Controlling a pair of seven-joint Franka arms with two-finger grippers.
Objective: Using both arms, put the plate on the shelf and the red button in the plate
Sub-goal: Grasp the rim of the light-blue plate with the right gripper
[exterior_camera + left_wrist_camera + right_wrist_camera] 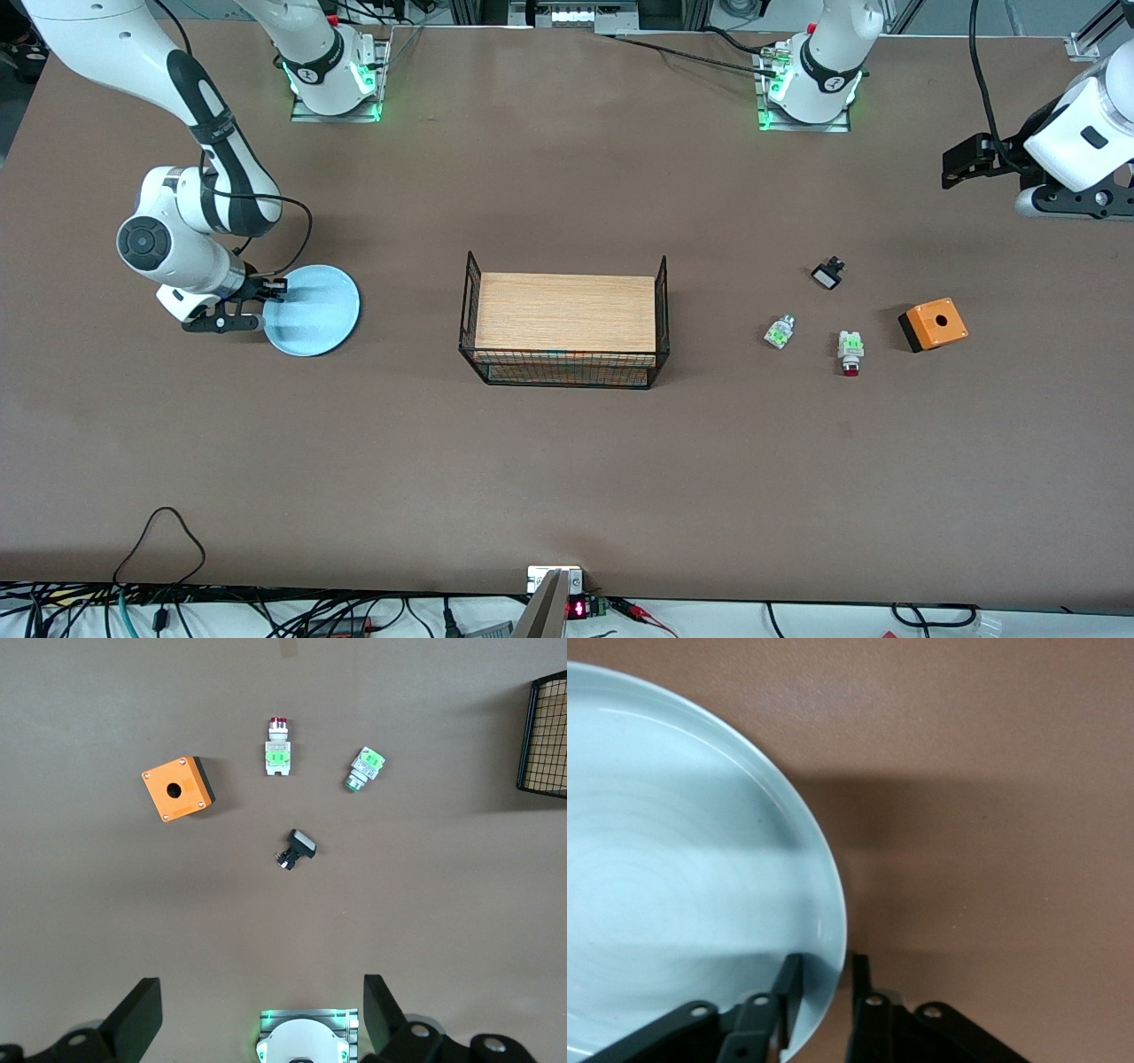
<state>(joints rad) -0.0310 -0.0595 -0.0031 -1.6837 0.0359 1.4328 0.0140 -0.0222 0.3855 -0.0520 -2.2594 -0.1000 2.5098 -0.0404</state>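
Toward the right arm's end of the table (567, 461), the plate (319, 312) is lying flat on the brown surface, well apart from the wire basket (564, 372) that is sitting in the middle with a wooden board (565, 312) inside it. The right claw (263, 306) is reaching down to the plate's edge on the side away from the basket, and the right wrist view is showing its two dark fingers (788, 988) straddling the raised rim (824, 983), one over the plate's inside and one on the outside, narrowed to a small gap around it; whether they are actually pressing on the rim, I cannot tell. Toward the left arm's end, the red button (850, 353) is lying on its side on the table, its dark red cap pointing toward the front camera, untouched by either arm. Just beside it, on the basket's side, a similar white-green piece (780, 331) is resting, and an orange box (933, 324) with a black base and a round hole in its top is sitting near it on the side away from the basket. A small black part (827, 272) is lying farther from the front camera than the red button. The left claw (974, 164) is waiting up in the air over the bare table at that end, farther from the front camera than these small parts, and the left wrist view is showing its fingers (135, 1017) spread wide with nothing between them.
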